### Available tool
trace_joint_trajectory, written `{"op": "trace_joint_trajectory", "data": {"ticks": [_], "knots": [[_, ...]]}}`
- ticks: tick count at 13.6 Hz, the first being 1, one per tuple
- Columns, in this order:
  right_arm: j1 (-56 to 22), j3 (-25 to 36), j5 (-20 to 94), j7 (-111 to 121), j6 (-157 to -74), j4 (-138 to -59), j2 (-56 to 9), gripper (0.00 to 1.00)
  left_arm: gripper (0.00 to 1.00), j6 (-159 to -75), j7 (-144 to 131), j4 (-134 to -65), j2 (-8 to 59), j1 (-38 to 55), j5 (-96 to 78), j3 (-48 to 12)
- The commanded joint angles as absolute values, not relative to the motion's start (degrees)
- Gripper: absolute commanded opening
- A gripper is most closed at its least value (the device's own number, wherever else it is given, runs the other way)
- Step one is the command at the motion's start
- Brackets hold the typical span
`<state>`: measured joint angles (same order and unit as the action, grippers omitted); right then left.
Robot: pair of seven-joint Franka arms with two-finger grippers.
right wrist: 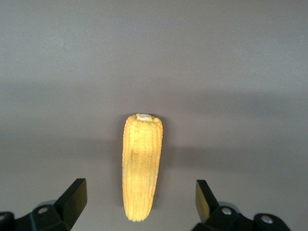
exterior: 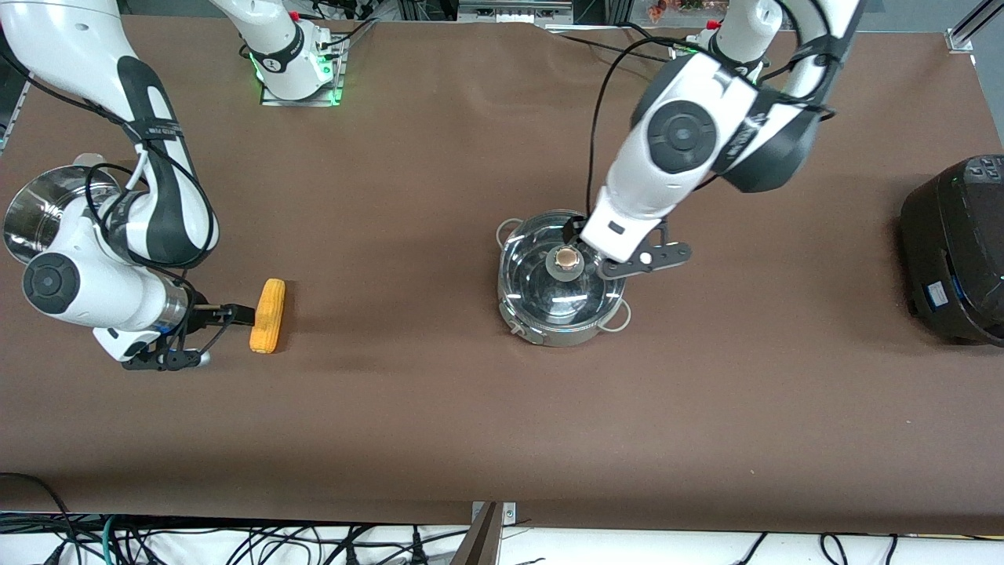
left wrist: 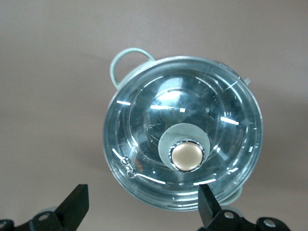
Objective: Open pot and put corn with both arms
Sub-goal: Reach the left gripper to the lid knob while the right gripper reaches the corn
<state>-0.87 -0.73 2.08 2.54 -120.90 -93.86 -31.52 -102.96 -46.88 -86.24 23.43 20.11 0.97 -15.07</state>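
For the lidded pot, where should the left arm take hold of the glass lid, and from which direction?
Probably the tan knob at the centre of the glass lid, taken from straight above. It is the only raised part; the dome around it is smooth and wide. The left end effector is open over the pot.

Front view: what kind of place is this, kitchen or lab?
Most likely a robot lab bench staged with kitchenware, not a real kitchen. Two arm bases are bolted to a table under a plain brown cloth, loose cables hang along its edge, and the only cookware is a lidded pot, a steel pot and a rice cooker.
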Motion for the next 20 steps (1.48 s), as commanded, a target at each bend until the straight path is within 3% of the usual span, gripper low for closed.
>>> {"op": "trace_joint_trajectory", "data": {"ticks": [1, 12, 20], "knots": [[-1.7, -0.8, 3.2, 2.3, -124.6, -97.0, -30.9, 1.0, 1.0, -106.2, -47.9, -85.7, 25.9, 21.2, 4.7, -16.3], [-3.5, -0.4, 1.9, -2.6, -141.2, -107.1, -31.4, 1.0, 1.0, -113.7, -41.5, -86.3, 31.3, 23.6, 6.7, -16.5], [-2.2, 0.5, 2.2, -3.3, -144.4, -110.7, -32.1, 1.0, 1.0, -114.6, -38.1, -87.2, 31.6, 23.1, 8.7, -17.5]]}}
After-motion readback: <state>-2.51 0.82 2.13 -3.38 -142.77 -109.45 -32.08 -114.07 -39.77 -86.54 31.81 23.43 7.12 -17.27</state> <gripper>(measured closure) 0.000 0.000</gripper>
